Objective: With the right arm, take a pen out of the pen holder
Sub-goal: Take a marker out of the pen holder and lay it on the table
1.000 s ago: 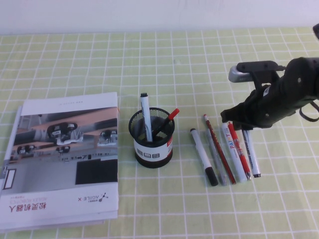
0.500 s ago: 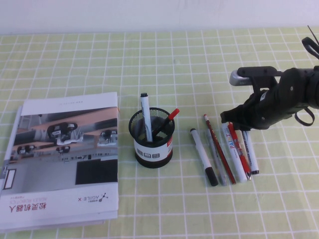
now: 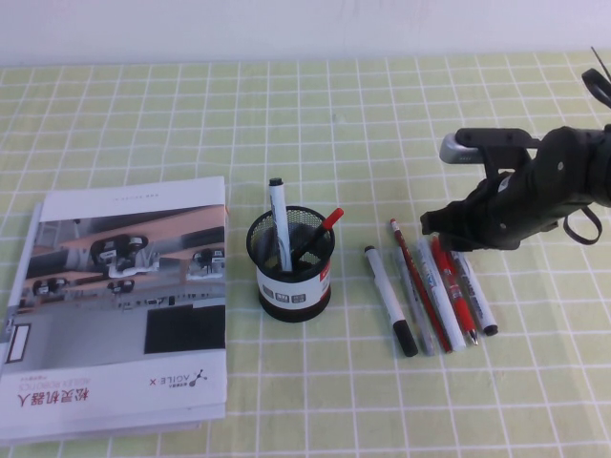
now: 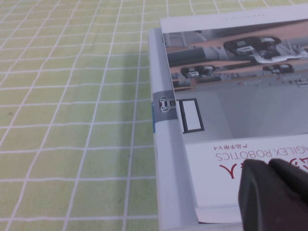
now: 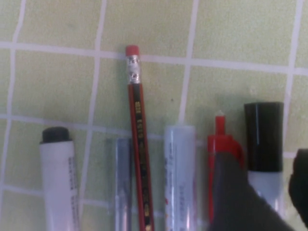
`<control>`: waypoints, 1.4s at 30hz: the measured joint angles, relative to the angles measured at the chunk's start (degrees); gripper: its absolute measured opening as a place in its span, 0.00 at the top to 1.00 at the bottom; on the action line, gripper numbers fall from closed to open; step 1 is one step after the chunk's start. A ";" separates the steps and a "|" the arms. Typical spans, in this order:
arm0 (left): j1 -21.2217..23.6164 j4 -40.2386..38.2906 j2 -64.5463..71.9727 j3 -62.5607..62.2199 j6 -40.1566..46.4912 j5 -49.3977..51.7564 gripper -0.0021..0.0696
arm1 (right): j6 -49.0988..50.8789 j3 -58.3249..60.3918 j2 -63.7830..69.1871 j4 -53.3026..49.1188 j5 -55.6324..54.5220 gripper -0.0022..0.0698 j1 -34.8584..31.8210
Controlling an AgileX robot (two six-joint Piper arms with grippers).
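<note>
Presently, the pen holder point(image 3: 291, 272), a black mesh cup with a white label, stands upright on the green checked worktop point(image 3: 286, 114). Two items stand tilted inside it: a white marker point(image 3: 279, 215) with a black cap, and a dark pen with a red cap point(image 3: 320, 229).

To the robot's right of the pen holder, six items lie side by side on the worktop. In order outward from the holder:
- a white marker with a black end point(image 3: 389, 301)
- a clear pen point(image 3: 412, 286)
- a red and black pencil point(image 3: 420, 286) with an eraser tip
- a white paint marker point(image 3: 437, 286)
- a red pen point(image 3: 455, 291)
- a black-capped marker point(image 3: 475, 296), the farthest out

The right gripper point(image 3: 447, 229) is low over the far ends of the outermost items in this row, on the side of the row away from the pen holder. Its jaws are parted and hold nothing. The right wrist view shows one finger point(image 5: 231, 192) over the red pen, which lies free on the worktop.

To the robot's left of the pen holder lies a printed booklet point(image 3: 124, 305). The left gripper point(image 4: 267, 166) shows only in its own wrist view, above a corner of that booklet. Its jaws are pressed together with nothing between them.
</note>
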 joint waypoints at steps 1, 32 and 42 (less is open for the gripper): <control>0.00 0.00 0.00 0.00 0.00 0.00 0.98 | 0.00 0.00 -0.53 -0.11 0.54 0.65 0.00; 0.00 0.00 0.00 0.00 0.00 0.00 0.98 | -0.93 31.63 -66.17 0.22 22.12 0.99 1.03; 0.00 0.00 0.00 0.00 0.00 0.00 0.98 | -5.45 45.28 -74.73 -5.99 3.97 0.99 0.80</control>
